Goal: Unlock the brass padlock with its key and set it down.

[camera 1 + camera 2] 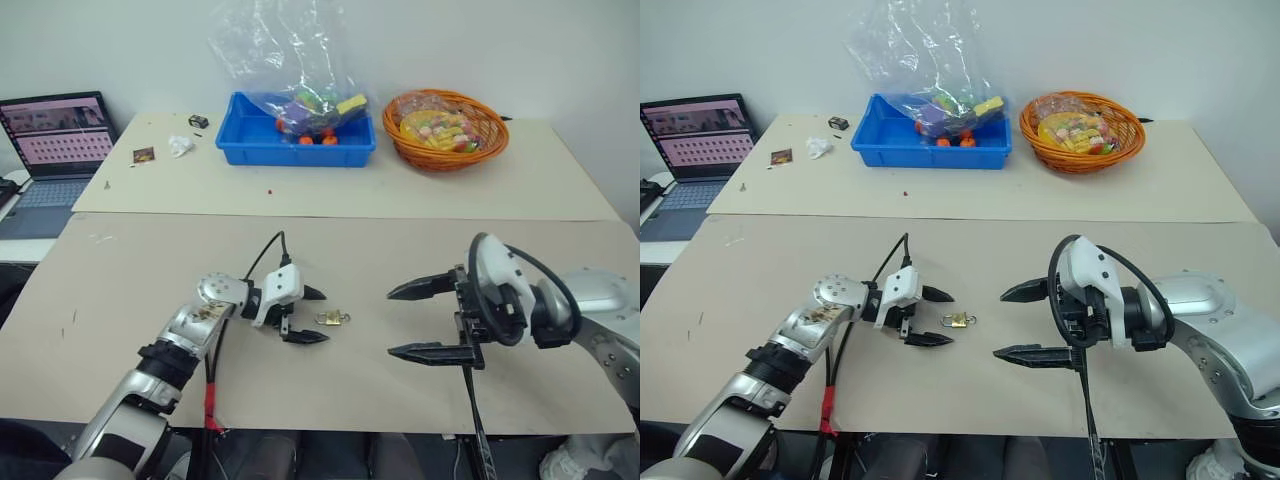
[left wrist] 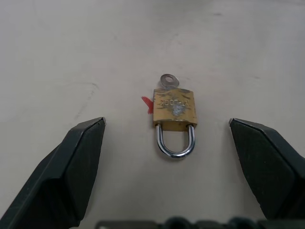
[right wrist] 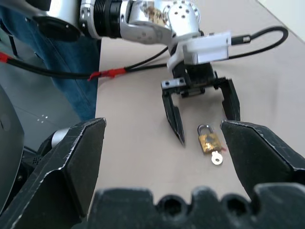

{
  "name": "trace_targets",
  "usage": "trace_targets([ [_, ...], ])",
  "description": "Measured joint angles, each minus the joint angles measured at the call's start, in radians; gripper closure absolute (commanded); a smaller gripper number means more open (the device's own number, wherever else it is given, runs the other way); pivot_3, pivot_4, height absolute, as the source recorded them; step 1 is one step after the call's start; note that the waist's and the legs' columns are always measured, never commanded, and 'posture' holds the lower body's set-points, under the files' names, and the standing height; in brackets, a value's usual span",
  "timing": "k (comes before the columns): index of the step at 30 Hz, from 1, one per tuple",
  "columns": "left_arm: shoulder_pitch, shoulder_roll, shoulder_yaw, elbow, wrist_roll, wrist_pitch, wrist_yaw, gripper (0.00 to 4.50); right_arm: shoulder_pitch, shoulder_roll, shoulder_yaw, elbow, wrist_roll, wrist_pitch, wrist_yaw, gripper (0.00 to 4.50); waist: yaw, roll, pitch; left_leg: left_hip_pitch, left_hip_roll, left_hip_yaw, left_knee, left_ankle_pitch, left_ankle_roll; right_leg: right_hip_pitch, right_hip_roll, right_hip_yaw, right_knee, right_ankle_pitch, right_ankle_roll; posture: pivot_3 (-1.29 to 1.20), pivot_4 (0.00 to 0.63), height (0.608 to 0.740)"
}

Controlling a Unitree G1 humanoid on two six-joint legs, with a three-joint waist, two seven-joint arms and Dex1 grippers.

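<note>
The small brass-yellow rectangular padlock (image 1: 331, 319) with its thin silver U-shaped shackle lies flat on the beige table (image 1: 120, 280) just below the centre of the left eye view, touched by neither gripper. The left gripper (image 1: 305, 315) sits just to its left with its two black fingers spread wide, empty, the lock in line with the gap between them. The right gripper (image 1: 415, 320) hovers to the lock's right, nearer the lower right of the frame, also spread wide and empty. In the left wrist view the shackle looks seated in the scuffed, stamped body, so the lock seems not yet opened, and the round silver head of the tiny key (image 2: 167, 80) pokes out of the end opposite the shackle. The main risk, I judge, is that such a small, flat, smooth lock skids or spins away if one finger touches first. A grip on the key end could also block the other gripper from turning it.
</note>
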Motion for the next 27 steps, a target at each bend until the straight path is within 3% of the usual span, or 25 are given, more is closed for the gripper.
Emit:
trace_targets([
  [3,-0.003,-0.046,0.008,0.030,0.005,-0.003,0.034,0.06,0.005,0.000,-0.017,-0.018,0.017,0.003,-0.021,0.00,0.005,-0.001,-0.001,0.000,0.000,0.000,0.000,0.001,0.000,0.001,0.000,0.000,0.000,0.000,0.003,0.00,0.150,0.740],
  [12,-0.001,-0.058,0.022,0.035,0.008,0.002,0.023,0.06,0.011,0.000,-0.038,-0.031,0.048,0.019,-0.058,0.00,0.002,0.000,-0.002,0.000,0.000,0.001,0.000,0.001,0.001,0.000,0.000,0.000,0.000,0.000,0.002,0.00,0.150,0.740],
  [14,0.000,-0.057,0.022,0.032,0.013,0.000,0.022,0.59,0.010,0.000,-0.035,-0.028,0.038,0.018,-0.059,0.00,0.002,0.000,-0.002,0.000,0.000,0.001,0.000,0.001,0.001,0.000,0.000,0.000,0.000,0.000,0.002,0.00,0.150,0.740],
  [20,0.012,-0.055,0.023,0.004,0.027,0.006,0.016,0.59,0.029,-0.001,0.056,0.049,-0.096,-0.016,-0.056,0.00,0.000,0.000,-0.002,0.000,0.000,0.001,0.000,0.001,0.001,-0.001,0.000,0.000,0.001,0.001,0.000,0.00,0.150,0.740],
  [23,0.019,-0.054,0.025,-0.012,0.030,0.016,0.016,0.59,0.047,-0.009,0.125,0.134,-0.234,-0.082,-0.057,0.00,-0.001,0.000,-0.002,-0.001,-0.001,0.001,0.000,0.001,0.002,-0.001,0.000,0.000,0.001,0.002,0.000,0.00,0.150,0.740],
  [27,0.026,-0.051,0.027,-0.027,0.031,0.027,0.016,0.59,0.056,-0.009,0.133,0.180,-0.272,-0.119,-0.032,0.00,-0.003,0.000,-0.002,0.000,0.000,0.001,0.000,0.001,0.002,-0.001,0.000,0.000,0.001,0.002,-0.001,0.00,0.150,0.740],
])
